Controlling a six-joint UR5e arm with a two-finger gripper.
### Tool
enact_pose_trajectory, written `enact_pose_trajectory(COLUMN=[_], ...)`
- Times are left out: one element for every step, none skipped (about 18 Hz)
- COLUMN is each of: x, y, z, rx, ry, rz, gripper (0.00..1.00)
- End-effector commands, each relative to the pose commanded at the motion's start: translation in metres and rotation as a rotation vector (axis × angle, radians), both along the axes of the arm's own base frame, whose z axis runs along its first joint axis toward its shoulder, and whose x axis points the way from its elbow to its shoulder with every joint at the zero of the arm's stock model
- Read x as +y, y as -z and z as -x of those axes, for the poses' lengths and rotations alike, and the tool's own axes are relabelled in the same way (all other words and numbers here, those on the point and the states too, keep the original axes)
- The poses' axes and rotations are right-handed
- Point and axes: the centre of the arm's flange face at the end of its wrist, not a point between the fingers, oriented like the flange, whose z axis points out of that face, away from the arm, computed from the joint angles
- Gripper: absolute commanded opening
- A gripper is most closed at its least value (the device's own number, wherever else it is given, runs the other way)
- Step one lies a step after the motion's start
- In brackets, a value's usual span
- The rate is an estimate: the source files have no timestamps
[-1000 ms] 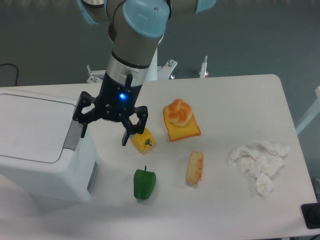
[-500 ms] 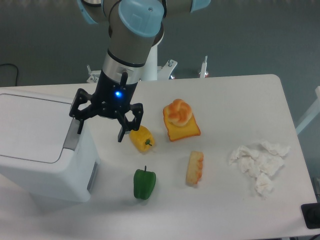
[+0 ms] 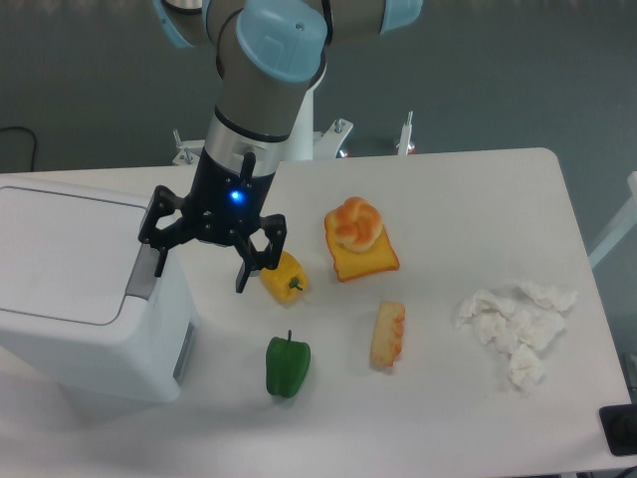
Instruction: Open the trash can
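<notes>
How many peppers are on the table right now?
2. The yellow pepper lies just right of the gripper, partly behind one finger. The green pepper sits nearer the front edge, right of the trash can. Nothing suggests more hidden.

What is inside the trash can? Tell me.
Nothing inside shows: the trash can has its flat white lid down, covering the interior. The open tool hangs beside its grey latch.

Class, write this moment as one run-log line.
gripper: open, empty | position: at latch edge of trash can | lid: closed | yellow pepper: beside gripper
</notes>
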Motion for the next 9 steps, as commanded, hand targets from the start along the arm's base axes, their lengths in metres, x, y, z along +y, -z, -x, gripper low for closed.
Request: enact_pose_trajectory(x=[-0.0001,0.0006,0.0003,0.0006,0.0005,0.0019,0.0023,0.0023,0.0018], y=[0.0008,0.0018,0.0033,0.0041,0.0048,0.0056,0.0057,0.0073,0.0074], z=[-0.0001,-0.0005,-0.0007,-0.0017,-0.0031,-0.0065,-0.0073,-0.0082,-0.0087], rx=[-0.001,-0.001,-0.004,-0.005,-0.006,-0.006,-0.005,-0.006,-0.008], ry=[0.000,0.001,0.000,0.001,0.003,0.008,0.009,0.011,0.009], rz=[0.001,0.003,0.006,0.007,0.008,0.010,0.011,0.014,0.016], gripper=[1.00,1.00,1.00,1.00,1.00,1.00,1.00,1.00,1.00])
